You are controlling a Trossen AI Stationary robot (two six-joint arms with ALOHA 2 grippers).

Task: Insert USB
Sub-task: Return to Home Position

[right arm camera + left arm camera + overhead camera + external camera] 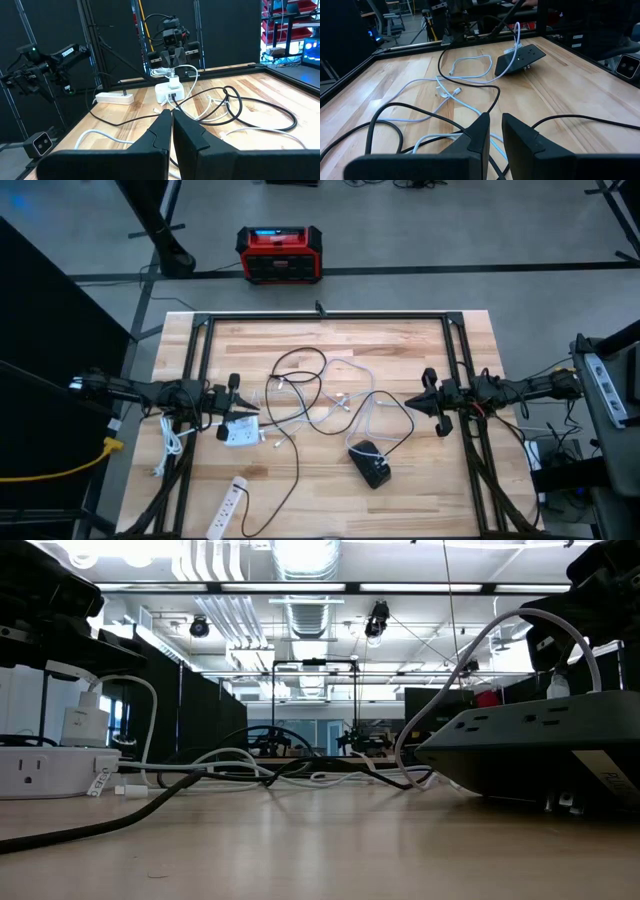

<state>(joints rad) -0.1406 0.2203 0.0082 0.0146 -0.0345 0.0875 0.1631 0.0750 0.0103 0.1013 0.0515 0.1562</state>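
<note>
The left end effector (238, 412) hangs over the white power strip (240, 432), its fingers nearly pressed together; whether they pinch a plug cannot be told. The right end effector (418, 404) waits pressed together above the table (420, 490), well apart from the black power strip (371, 464). White cables (350, 395) and black cables (300, 380) lie tangled between them, so a snagged loop could drag a strip or tug the USB plug (457, 90) askew. No containers are present.

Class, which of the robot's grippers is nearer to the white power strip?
Left. The left gripper hovers right above the white power strip; the right gripper waits far across the table, beyond the tangled cables.
</note>
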